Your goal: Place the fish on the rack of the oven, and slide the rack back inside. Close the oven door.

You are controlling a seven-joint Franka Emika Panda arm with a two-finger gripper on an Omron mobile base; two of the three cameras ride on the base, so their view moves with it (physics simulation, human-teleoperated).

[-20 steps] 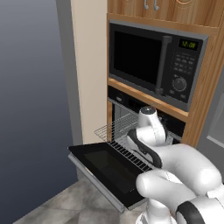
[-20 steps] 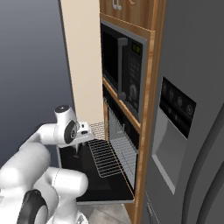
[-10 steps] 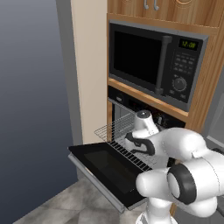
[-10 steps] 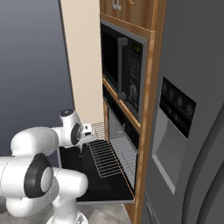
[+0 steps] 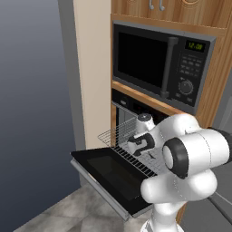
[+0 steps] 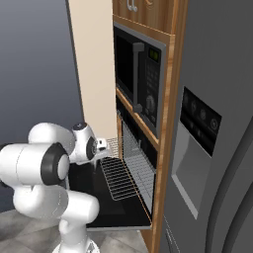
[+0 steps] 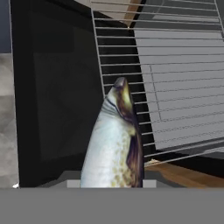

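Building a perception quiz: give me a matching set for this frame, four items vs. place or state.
Items:
1. fish
2. rack
3. oven door
4. microwave

States:
A. dropped open, lying flat
B. shut, above the oven
C. pulled out over the door
D. held up at the gripper, above the rack

Pairs: 1-D, 2-C, 3-A, 4-B
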